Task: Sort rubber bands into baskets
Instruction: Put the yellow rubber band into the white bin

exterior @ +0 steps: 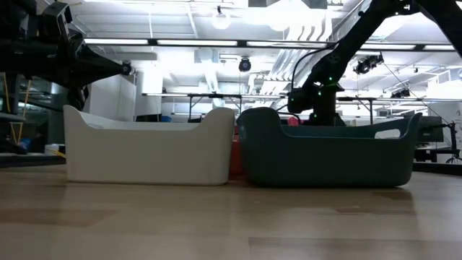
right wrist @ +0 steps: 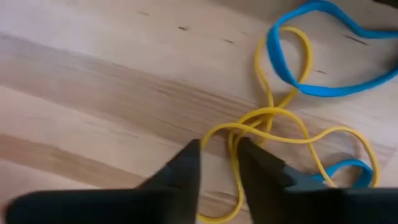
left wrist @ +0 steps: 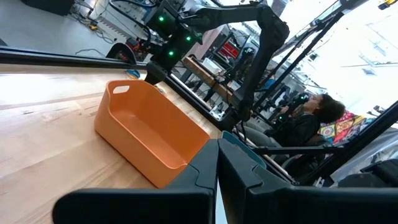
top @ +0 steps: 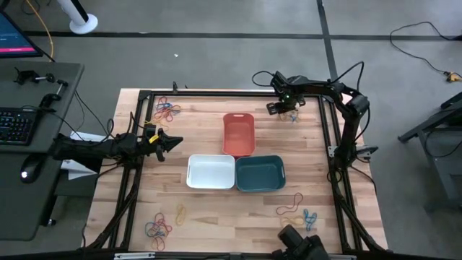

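Note:
Three baskets stand mid-table: orange-red point(top: 239, 134), white point(top: 211, 172) and teal point(top: 260, 173). Rubber bands lie in loose piles at the far left point(top: 166, 110), near left point(top: 160, 225), near right point(top: 297, 211) and far right point(top: 292, 116). My right gripper point(right wrist: 221, 163) points down over the far-right pile, narrowly open. Its fingers stand on either side of a strand of a yellow band point(right wrist: 234, 168) that is tangled with a blue band point(right wrist: 311, 87). My left gripper point(left wrist: 217, 155) waits shut at the table's left, pointing level toward the baskets. My right gripper comes from above, fingers pointing down, with one strand of the yellow band point(right wrist: 235, 177) running between them and lying on the table. The strand passes close by one finger point(right wrist: 258, 168); whether that finger touches it I cannot tell.
A black frame point(top: 328, 123) runs along the table's edges, close to the right gripper. A dark device point(top: 299, 244) sits at the near edge. A desk with a keyboard point(top: 16, 126) stands left of the table. A person point(left wrist: 311, 118) sits beyond the table's right side.

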Available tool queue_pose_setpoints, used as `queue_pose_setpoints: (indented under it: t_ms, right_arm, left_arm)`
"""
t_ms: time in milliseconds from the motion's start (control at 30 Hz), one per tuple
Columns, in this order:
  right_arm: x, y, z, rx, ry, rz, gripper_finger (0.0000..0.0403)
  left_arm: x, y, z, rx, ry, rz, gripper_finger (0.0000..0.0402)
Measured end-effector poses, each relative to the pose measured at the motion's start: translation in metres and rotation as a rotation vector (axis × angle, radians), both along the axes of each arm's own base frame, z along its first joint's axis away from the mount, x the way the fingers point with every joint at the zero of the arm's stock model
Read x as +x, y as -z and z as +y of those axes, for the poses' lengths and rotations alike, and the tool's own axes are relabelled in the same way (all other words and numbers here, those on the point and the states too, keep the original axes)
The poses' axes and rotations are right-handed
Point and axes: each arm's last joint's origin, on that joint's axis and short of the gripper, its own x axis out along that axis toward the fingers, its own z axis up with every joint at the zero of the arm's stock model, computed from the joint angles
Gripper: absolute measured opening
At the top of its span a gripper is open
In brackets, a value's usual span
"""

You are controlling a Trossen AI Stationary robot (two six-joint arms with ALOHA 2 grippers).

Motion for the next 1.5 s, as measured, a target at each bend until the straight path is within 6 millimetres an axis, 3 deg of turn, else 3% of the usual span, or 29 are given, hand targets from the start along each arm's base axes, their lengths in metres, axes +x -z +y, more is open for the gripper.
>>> queue_pose_setpoints:
  t_ms: [133,300,500,667,800,933,1133,1300,1500]
  right_arm:
    - [0.005,-0.005,0.009,0.019,-0.063,-0.011,0.0010]
    - [0.011,-0.034,0.022,-0.005,-0.146,-0.042,0.0006]
    - [0.001,-0.069,0.029,-0.070,-0.172,-0.090,0.0002]
    - [-0.003,-0.081,0.029,-0.110,-0.179,-0.120,0.0011]
    - [-0.001,-0.075,0.028,-0.086,-0.258,-0.109,0.0040]
    - [0.003,-0.061,0.029,-0.024,-0.306,-0.084,0.0101]
    - [0.013,-0.036,0.030,0.051,-0.200,-0.026,0.0178]
    - [0.018,-0.023,0.032,0.032,-0.189,0.063,0.0188]
    - [0.023,-0.019,0.033,0.043,-0.170,0.043,0.0170]
  left_arm:
    - [0.000,0.000,0.000,0.000,0.000,0.000,0.0001]
    - [0.000,0.000,0.000,0.000,0.000,0.000,0.0001]
    - [0.000,0.000,0.000,0.000,0.000,0.000,0.0001]
    - [0.000,0.000,0.000,0.000,0.000,0.000,0.0001]
    - [0.000,0.000,0.000,0.000,0.000,0.000,0.0001]
    - [0.000,0.000,0.000,0.000,0.000,0.000,0.0001]
    - [0.000,0.000,0.000,0.000,0.000,0.000,0.0001]
    - [0.000,0.000,0.000,0.000,0.000,0.000,0.0001]
    - [0.000,0.000,0.000,0.000,0.000,0.000,0.0001]
